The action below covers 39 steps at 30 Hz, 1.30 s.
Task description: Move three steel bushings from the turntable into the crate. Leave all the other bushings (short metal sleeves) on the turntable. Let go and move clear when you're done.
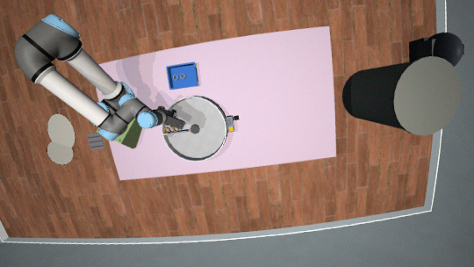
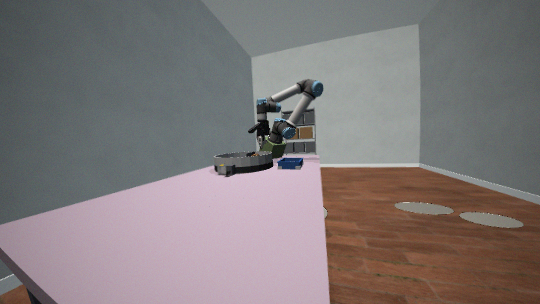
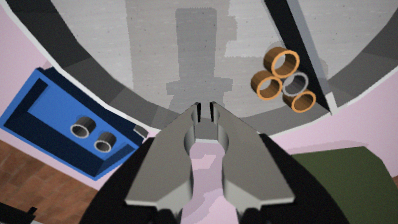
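I'm hovering the black and grey two-jaw tool (image 1: 175, 120) (image 2: 260, 144) (image 3: 205, 103) over the near-arm side of the round grey turntable (image 1: 206, 140) (image 2: 245, 161) (image 3: 150, 50), fingertips pointing down, and it's showing clenched, just a sliver between the tips and nothing in its grasp. Over on the wrist view, right of those tips, I'm seeing the little cluster: one grey steel bushing (image 3: 285, 86) is sitting on the turntable, hemmed in by three copper-coloured bushings, the upper copper one (image 3: 271, 59), the left copper one (image 3: 257, 82) and the lower copper one (image 3: 291, 102). All four are lying close beside the dark straight divider bar (image 1: 182, 130) (image 3: 305, 55), which is running out to the turntable's rim.

And here's the blue rectangular crate (image 1: 189, 83) (image 2: 290, 164) (image 3: 50, 150), resting beside the turntable on the pink desk (image 1: 285, 88) (image 2: 200, 225) (image 3: 10, 40). Two steel bushings are already standing inside it, the left crate bushing (image 3: 86, 123) and the right crate bushing (image 3: 106, 140), near each other but apart. So that's two in the crate, and the grey one is still waiting among the copper ones!
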### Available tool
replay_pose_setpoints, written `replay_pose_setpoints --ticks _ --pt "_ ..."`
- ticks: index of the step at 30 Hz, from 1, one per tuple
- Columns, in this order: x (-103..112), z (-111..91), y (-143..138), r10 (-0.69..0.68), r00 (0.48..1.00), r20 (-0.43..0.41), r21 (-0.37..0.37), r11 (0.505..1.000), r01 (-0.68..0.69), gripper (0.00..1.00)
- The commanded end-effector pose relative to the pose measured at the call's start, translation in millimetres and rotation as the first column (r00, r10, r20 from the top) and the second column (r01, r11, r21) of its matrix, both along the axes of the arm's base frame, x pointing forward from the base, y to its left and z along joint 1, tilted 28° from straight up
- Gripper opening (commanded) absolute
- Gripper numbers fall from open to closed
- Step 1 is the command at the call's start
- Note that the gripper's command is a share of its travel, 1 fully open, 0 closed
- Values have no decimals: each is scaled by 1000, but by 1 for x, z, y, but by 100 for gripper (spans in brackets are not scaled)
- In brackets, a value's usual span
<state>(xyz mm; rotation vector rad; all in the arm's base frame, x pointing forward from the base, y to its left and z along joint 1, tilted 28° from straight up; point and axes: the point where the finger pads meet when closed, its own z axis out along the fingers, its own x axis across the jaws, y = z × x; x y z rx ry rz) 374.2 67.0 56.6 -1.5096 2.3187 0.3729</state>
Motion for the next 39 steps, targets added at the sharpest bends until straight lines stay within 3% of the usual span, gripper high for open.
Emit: replay_pose_setpoints --ticks 1,18,39 --pt "-1 -3 -7 -96 994 -43 9 995 96 5" --pt "-11 -14 -28 -411 889 -200 30 905 425 5" --pt "-24 -26 -48 -685 627 -372 -11 678 735 5"
